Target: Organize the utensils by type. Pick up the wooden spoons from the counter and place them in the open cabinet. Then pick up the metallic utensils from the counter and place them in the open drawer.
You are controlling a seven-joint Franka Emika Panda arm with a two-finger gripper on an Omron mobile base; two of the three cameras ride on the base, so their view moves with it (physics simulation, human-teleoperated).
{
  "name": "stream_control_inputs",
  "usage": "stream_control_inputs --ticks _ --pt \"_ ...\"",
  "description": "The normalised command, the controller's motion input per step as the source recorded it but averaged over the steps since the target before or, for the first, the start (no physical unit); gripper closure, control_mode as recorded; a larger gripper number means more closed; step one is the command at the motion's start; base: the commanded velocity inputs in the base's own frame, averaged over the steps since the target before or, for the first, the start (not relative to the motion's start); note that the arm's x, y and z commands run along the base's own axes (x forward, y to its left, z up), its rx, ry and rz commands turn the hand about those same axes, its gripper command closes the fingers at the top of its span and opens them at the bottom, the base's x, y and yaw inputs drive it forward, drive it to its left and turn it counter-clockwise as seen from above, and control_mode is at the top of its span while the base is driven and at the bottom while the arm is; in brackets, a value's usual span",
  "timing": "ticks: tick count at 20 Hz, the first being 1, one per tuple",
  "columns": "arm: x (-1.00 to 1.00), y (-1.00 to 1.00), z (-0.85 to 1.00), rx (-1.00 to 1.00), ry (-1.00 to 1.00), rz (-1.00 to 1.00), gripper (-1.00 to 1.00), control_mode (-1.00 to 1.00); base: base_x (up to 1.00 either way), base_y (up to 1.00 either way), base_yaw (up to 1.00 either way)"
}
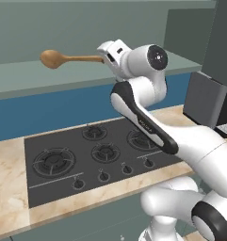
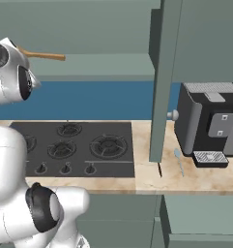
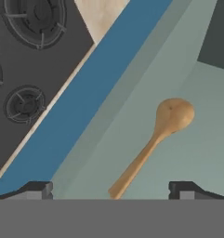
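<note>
We see the table, a tan marbled top, running across both base views with a black hob set into it. Above it sits the cabinet, its grey-green shelf open to us, and its tall door stands swung out with a round knob low on its edge. To the right of the door a dark coffee machine stands on the table.

Our arm reaches up to shelf height, its hand at the cabinet opening. The jaws stand spread wide with nothing between them; in the hand view the two tips sit either side of the handle end without touching it.

The large wooden spoon lies flat on the cabinet shelf, bowl pointing away from the hand and handle end just ahead of the jaws. In the left base view the spoon's bowl points left along the shelf.

A pale metal spoon lies on the table just in front of the coffee machine, near the foot of the door; its shape is small and faint, so we take it for a spoon with some caution.
</note>
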Motion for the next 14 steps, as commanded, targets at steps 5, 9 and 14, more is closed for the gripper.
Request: stream_control_inputs --ticks 5,9,14 --pt "-0.32 -0.22 -0.03 0.0 0.03 0.0 -1.0 -1.0 0.0 0.0 0.0" --pt "-0.36 -0.24 0.0 0.0 0.02 0.0 -1.0 -1.0 0.0 0.0 0.0" --pt "-0.4 -0.28 0.0 0.0 0.0 0.0 -1.0 -1.0 0.0 0.0 0.0"
